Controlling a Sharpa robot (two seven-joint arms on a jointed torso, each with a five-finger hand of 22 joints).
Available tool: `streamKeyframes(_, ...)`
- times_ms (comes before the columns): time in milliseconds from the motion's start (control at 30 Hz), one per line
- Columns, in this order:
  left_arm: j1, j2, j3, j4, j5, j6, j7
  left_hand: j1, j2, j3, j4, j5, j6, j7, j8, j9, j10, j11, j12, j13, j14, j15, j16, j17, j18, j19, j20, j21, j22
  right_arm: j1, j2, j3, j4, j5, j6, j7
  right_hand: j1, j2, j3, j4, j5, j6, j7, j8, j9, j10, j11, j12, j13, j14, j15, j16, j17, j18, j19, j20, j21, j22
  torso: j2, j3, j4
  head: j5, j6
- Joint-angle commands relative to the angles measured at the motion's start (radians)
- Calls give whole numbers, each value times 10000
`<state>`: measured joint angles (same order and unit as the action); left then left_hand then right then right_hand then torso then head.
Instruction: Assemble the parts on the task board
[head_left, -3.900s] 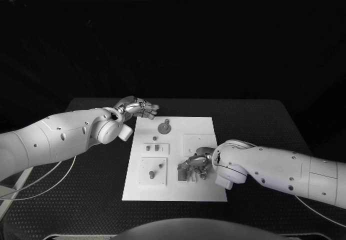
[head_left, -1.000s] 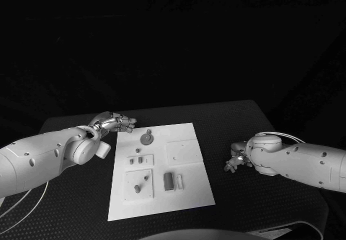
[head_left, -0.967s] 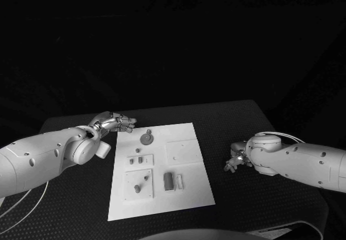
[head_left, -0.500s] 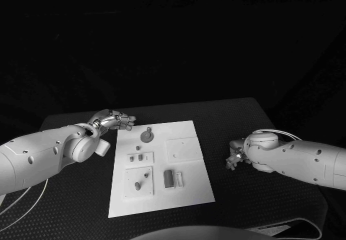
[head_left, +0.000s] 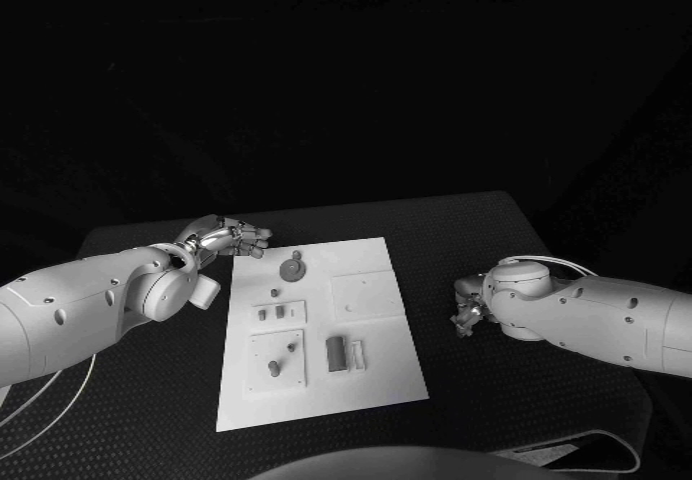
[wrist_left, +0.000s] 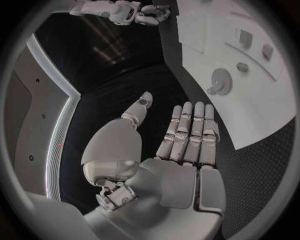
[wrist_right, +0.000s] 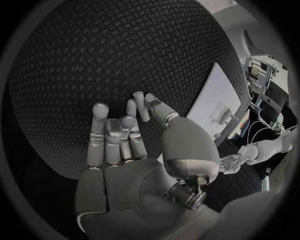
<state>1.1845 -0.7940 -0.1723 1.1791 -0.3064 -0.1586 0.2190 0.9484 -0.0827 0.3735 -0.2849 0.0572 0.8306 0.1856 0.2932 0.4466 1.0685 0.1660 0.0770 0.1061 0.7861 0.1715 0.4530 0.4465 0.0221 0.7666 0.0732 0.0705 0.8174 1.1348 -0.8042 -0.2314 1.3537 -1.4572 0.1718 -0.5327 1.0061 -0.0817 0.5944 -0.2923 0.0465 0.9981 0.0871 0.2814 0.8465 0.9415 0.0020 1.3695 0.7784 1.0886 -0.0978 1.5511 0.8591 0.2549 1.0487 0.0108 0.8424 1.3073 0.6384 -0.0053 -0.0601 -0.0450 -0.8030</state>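
The white task board (head_left: 361, 390) lies in the middle of the black table. On it are a grey gear (head_left: 293, 268), a small peg (head_left: 274, 293), two small pieces (head_left: 270, 313) in a raised plate, a peg (head_left: 274, 368) in a nearer plate, and an upright grey block (head_left: 335, 353). My left hand (head_left: 224, 238) hovers off the board's far left corner, fingers apart, holding nothing. My right hand (head_left: 464, 310) is over the bare table right of the board, holding a small cylindrical piece. In the left wrist view, my left hand (wrist_left: 181, 145) has its palm flat near the gear (wrist_left: 220, 79). In the right wrist view, my right hand (wrist_right: 122, 145) has curled fingers.
A square white plate (head_left: 361, 295) with a small dot sits on the board's right half. A thin white piece (head_left: 355, 352) stands beside the block. Black table mat (head_left: 490, 240) surrounds the board. The board (wrist_right: 212, 97) lies to the left of my right hand.
The head camera has shifted. About four seconds ago my right hand lay over the board by the block; it is now off the board to the right. Little has moved in the last second.
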Motion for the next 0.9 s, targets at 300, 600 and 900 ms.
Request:
streamKeyframes(300,11,18,6,21,4,140,75,-24,-22,-51,-7,-31,25,-11,58,-14,76,-14,-41,14,-22,20,-45,20,80,-64,-4,-1,-10,-291,36,-167,-89,528,-216,-15,-312,404,-144,38,31,141,151,100,-2272,239,-78,0,20,103,-52,140,-20,69,202,45,142,174,1,-7,9,-32,-3)
streamKeyframes(600,11,12,6,24,4,129,67,-21,-16,-51,-6,-31,26,-11,58,-15,76,-14,-41,14,-21,20,-46,22,81,-63,-4,0,-9,-121,-380,-134,534,1475,-827,30,-842,740,-125,52,30,432,31,186,-2307,456,-199,-9,55,302,-176,163,-66,69,393,-56,194,146,-1,-13,0,-41,42)
streamKeyframes(900,11,20,6,17,-1,130,46,-12,-11,-48,-8,-29,28,-13,60,-15,77,-15,-41,15,-19,19,-47,25,82,-62,-5,1,-9,518,-964,130,1576,2332,-1233,44,-1357,906,-80,147,30,562,-18,205,-2344,540,-251,-55,115,402,-239,159,-58,69,481,-110,192,127,-1,-13,5,-25,60)
